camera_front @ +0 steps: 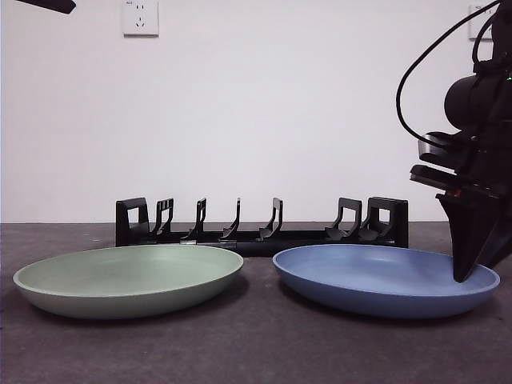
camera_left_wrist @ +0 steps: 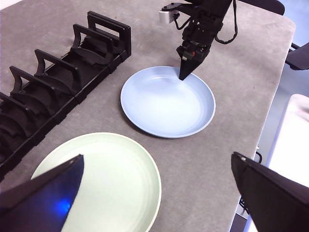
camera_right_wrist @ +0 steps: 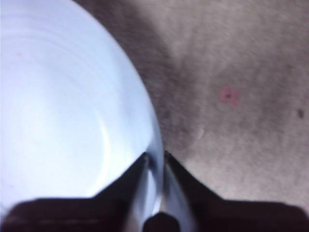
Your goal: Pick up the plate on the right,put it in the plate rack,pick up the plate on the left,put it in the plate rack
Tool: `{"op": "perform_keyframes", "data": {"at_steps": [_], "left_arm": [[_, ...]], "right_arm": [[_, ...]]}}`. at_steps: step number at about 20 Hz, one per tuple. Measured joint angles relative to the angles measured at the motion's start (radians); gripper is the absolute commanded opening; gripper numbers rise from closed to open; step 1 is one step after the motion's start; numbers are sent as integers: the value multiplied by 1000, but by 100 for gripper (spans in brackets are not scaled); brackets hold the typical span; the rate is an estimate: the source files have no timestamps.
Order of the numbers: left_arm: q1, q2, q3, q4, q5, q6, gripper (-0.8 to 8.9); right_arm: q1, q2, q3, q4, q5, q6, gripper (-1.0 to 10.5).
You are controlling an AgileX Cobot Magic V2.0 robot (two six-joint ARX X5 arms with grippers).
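The blue plate (camera_front: pixel 384 280) (camera_left_wrist: pixel 166 104) (camera_right_wrist: pixel 63 111) lies flat on the table at the right. My right gripper (camera_front: pixel 464 276) (camera_left_wrist: pixel 185 76) (camera_right_wrist: pixel 155 157) points down at its right rim, and the jaws stand one on each side of the rim, shut on it. At the left lies the green plate (camera_front: pixel 128 276) (camera_left_wrist: pixel 111 179). My left gripper (camera_left_wrist: pixel 157 157) hovers high above it, open and holding nothing. The black plate rack (camera_front: pixel 264 232) (camera_left_wrist: pixel 53 82) stands behind both plates with no plate in it.
The grey table's edge (camera_left_wrist: pixel 275 96) runs close beyond the blue plate. A white wall with a socket (camera_front: pixel 140 16) stands behind the rack. The waiting left arm shows as a black tip (camera_front: pixel 48 4) at the top left corner.
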Motion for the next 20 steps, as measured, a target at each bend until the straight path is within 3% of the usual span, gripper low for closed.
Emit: {"op": "perform_keyframes", "data": {"at_steps": [5, 12, 16, 20], "left_arm": [[-18, 0, 0, 0, -10, 25, 539], [-161, 3, 0, 1, -167, 202, 539], [-275, 29, 0, 27, -299, 318, 534], [-417, 77, 0, 114, -522, 446, 534]], "right_arm": [[-1, -4, 3, 7, -15, 0, -12], [-1, -167, 155, -250, -24, -38, -13], [2, -263, 341, -367, -92, -42, -13], [51, -269, 452, -470, -121, -40, -13]]}}
